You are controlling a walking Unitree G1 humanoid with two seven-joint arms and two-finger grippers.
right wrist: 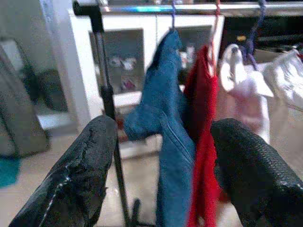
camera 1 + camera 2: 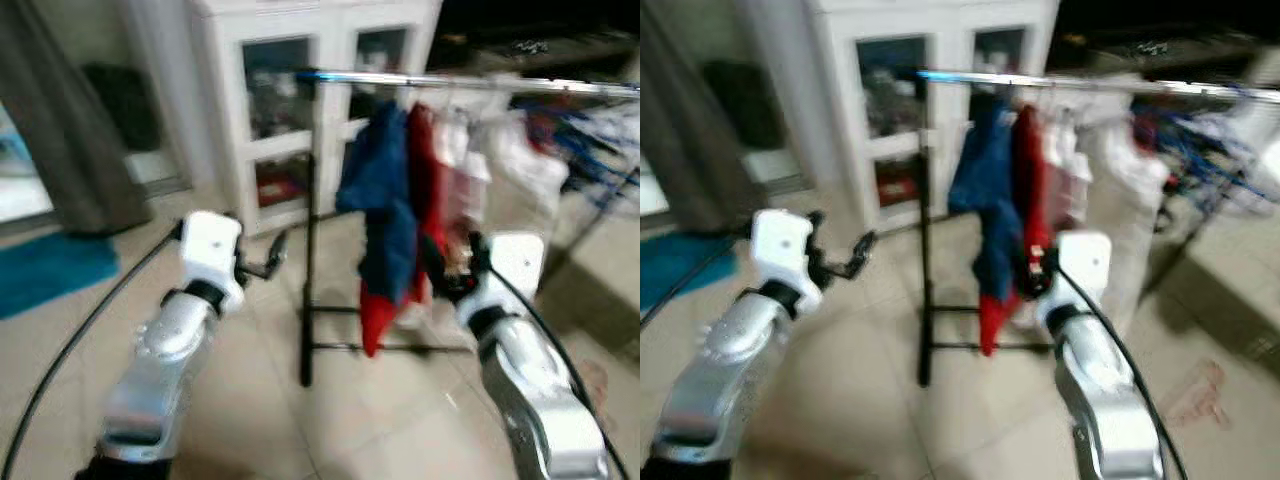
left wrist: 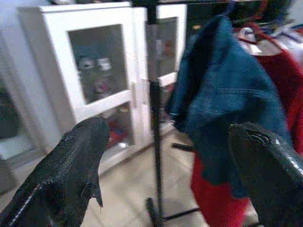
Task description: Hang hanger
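Facing the clothes rail (image 2: 470, 84), both arms are held up in front of it, & the head views are blurred. The left gripper (image 2: 272, 258) is held wide w/ nothing between its fingers (image 3: 71, 165); the right gripper (image 2: 1032, 275) is also spread wide & empty, as seen in its wrist view, where both fingers (image 1: 80, 175) sit far apart. The task's thing, a hanger, is not in either gripper: some hangers are already hooked on the rail, ahead of & above the right gripper, w/ a blue garment (image 1: 165, 137), a red garment (image 1: 203, 142) & a white garment (image 1: 246, 90) on them. What look like loose hangers can be made out in a blue tangle beyond the clothes. What could go wrong, prob.: the right gripper is just beside the hung clothes, so cloth could be snagged & a hanger pulled off if the arm is pushed fwd. The black upright pole (image 2: 309, 270) stands between the two grippers & could be bumped by the left one, so the rail could be rocked. Blur may also spoil the aim. Hooks on the rail are shown clearly in the right wrist view but are smeared in the head views. The white cabinet (image 3: 94, 71) w/ glass doors is shown sharp in the left wrist view, beyond the left gripper. The grey curtain (image 2: 70, 130) & teal mat (image 2: 50, 270), out past the left gripper, are given by the left eye view.
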